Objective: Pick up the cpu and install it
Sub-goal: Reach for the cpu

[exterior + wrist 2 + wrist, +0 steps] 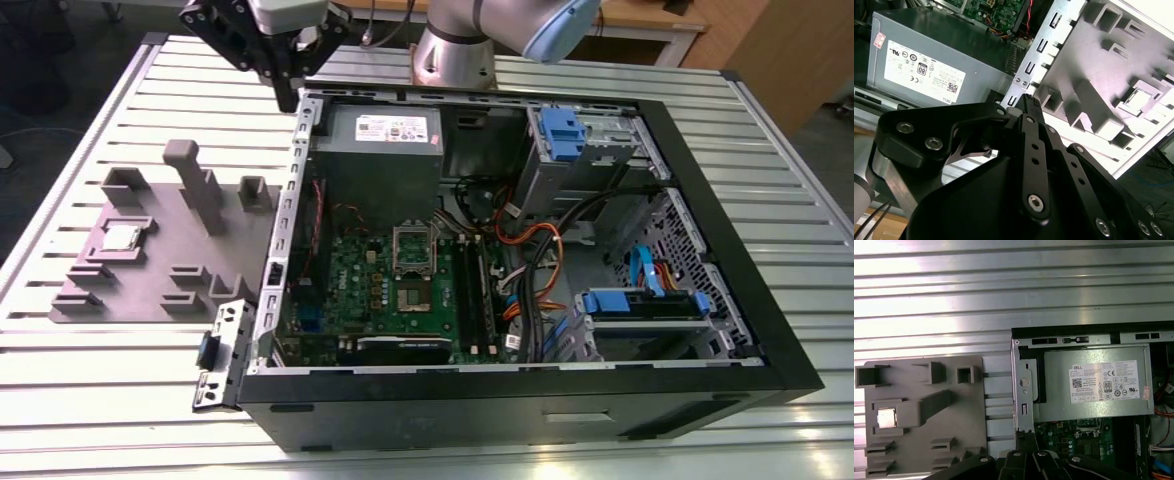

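exterior view: cpu (123, 237) on grey fixture (160, 290).

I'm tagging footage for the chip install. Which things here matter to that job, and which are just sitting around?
For the job:
- chip, lying in the grey holder
- socket on the green board
- hand

Just there:
- power supply box
- memory sticks
- blue drive bays
- orange cables

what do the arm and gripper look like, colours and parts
The arm is a silver-grey metal tube with a pale blue joint cap. The gripper is matt black, built of hinged link bars with silver bolt heads, tapering to narrow tips.
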Action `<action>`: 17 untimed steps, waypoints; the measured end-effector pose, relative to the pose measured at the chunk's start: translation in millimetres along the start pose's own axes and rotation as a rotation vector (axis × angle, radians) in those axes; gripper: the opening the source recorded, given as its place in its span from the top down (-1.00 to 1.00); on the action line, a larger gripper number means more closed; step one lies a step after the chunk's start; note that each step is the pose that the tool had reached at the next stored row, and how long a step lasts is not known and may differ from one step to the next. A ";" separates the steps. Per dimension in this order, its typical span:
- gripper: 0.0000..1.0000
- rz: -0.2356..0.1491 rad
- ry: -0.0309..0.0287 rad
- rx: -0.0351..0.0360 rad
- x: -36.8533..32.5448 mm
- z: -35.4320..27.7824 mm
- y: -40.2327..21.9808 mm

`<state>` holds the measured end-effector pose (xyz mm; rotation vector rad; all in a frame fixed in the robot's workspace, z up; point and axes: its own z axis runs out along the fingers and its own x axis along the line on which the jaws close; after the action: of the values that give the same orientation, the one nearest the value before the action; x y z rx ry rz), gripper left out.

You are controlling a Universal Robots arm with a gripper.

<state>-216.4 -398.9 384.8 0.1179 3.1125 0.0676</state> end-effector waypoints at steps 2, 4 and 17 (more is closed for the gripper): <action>0.79 0.000 0.0000 0.0000 0.5 0.1 0.0; 0.79 0.000 0.0001 0.0001 1.7 0.0 -0.1; 0.79 0.000 0.0000 0.0000 4.3 0.0 -0.3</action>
<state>-220.7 -398.9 384.6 0.1179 3.1125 0.0677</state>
